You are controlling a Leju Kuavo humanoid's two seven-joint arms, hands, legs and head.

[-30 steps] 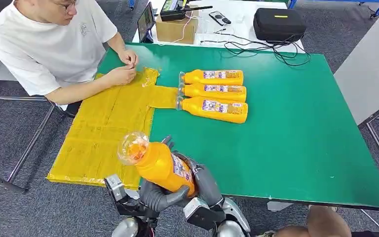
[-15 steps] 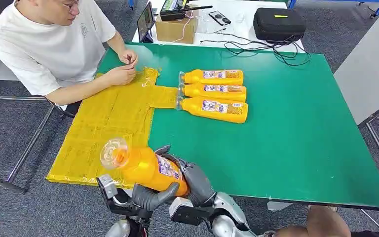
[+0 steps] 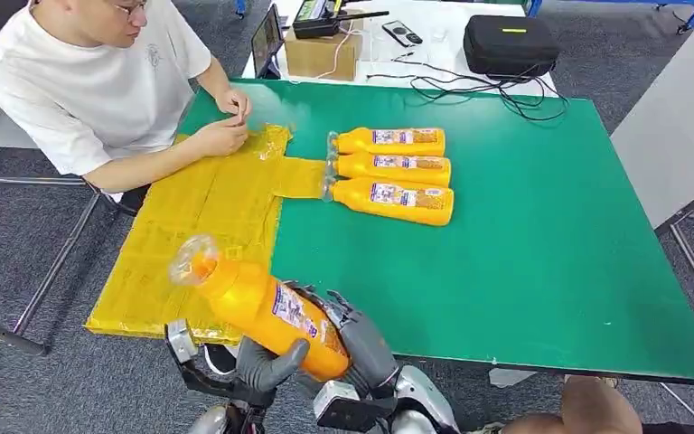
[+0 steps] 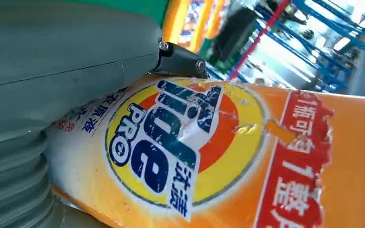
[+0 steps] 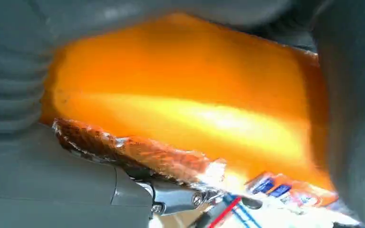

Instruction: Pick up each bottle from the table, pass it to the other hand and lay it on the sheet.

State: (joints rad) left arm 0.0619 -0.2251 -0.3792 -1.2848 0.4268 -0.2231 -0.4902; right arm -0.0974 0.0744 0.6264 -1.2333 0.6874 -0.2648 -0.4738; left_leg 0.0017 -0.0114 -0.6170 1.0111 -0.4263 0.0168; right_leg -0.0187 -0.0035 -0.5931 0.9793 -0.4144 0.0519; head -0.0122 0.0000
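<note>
Both hands meet on one orange bottle (image 3: 262, 307) at the near table edge, so the handover looks to be the step in hand. The left hand (image 3: 267, 363) cups the bottle's lower body from beneath, and the right hand (image 3: 352, 336) wraps the base end from the other side; the left is grasping the bottle, the right is letting go. It is held in the air, tilted, its clear cap (image 3: 192, 259) pointing up and over the near corner of the yellow sheet (image 3: 190, 217). Next, by my judgement, the right hand must come clear while the left holds firm, then the bottle goes down flat on the sheet. Three more bottles (image 3: 389, 172) lie side by side on the green table (image 3: 542, 235), caps at the sheet's edge. The held bottle's label (image 4: 171, 147) is creased and torn at its edges
</note>
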